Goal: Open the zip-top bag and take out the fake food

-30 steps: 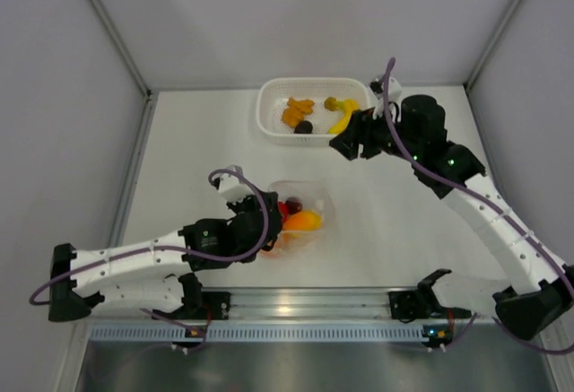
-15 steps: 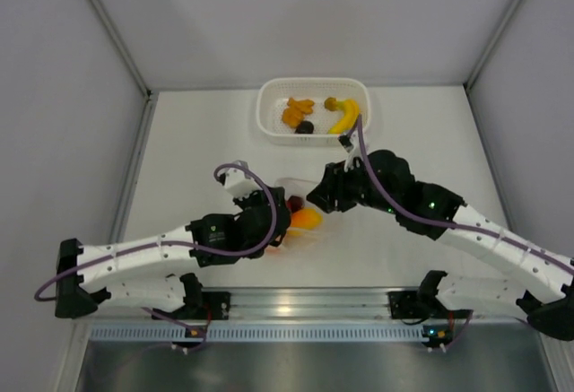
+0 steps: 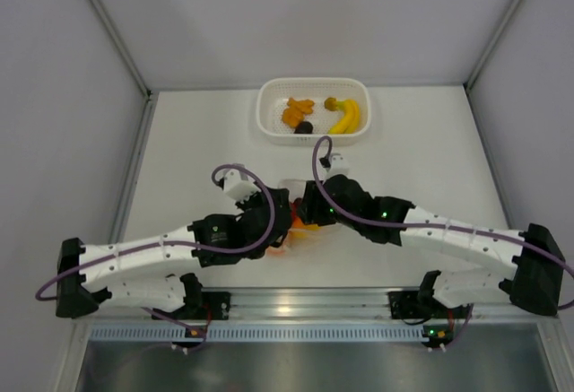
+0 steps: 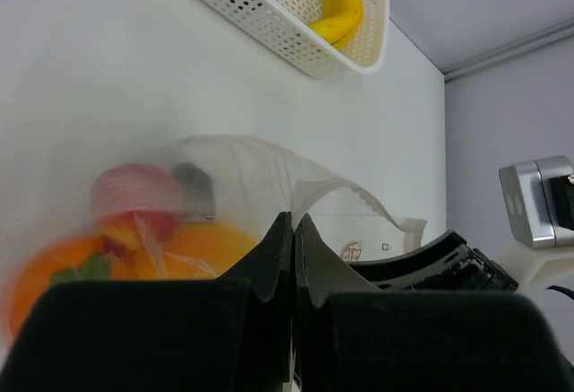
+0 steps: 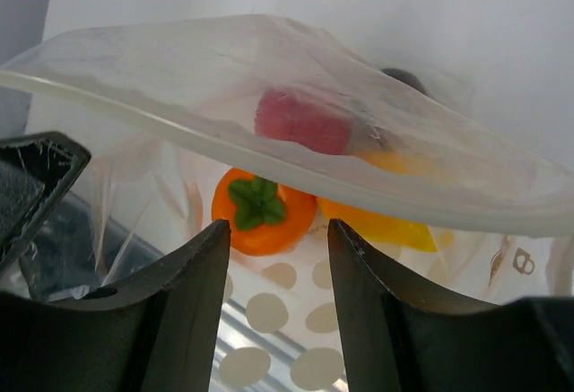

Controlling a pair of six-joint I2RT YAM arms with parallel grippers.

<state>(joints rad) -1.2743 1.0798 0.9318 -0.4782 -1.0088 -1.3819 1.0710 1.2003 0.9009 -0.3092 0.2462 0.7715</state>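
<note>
The zip-top bag (image 3: 289, 184) lies mid-table between both grippers, clear with white dots. My left gripper (image 3: 280, 215) is shut on the bag's upper edge (image 4: 323, 190); its jaws (image 4: 294, 223) meet on the film. My right gripper (image 3: 310, 208) is open at the bag's mouth (image 5: 278, 230), with the top film above its fingers. Inside the bag are a round orange with a green leaf (image 5: 263, 211), a red piece (image 5: 300, 123), a yellow-orange piece (image 5: 381, 223) and a dark piece (image 5: 405, 78). The fruit shows blurred through the film in the left wrist view (image 4: 134, 230).
The white perforated basket (image 3: 314, 139) stands at the back, holding a yellow banana (image 3: 345, 118), orange bits (image 3: 296, 109) and a dark purple piece (image 3: 305, 127). It also shows in the left wrist view (image 4: 296, 38). Grey walls close the table on three sides.
My right arm has swung from the basket down to the bag, and its open gripper is now at the bag's mouth. My left gripper has stayed shut on the bag.
</note>
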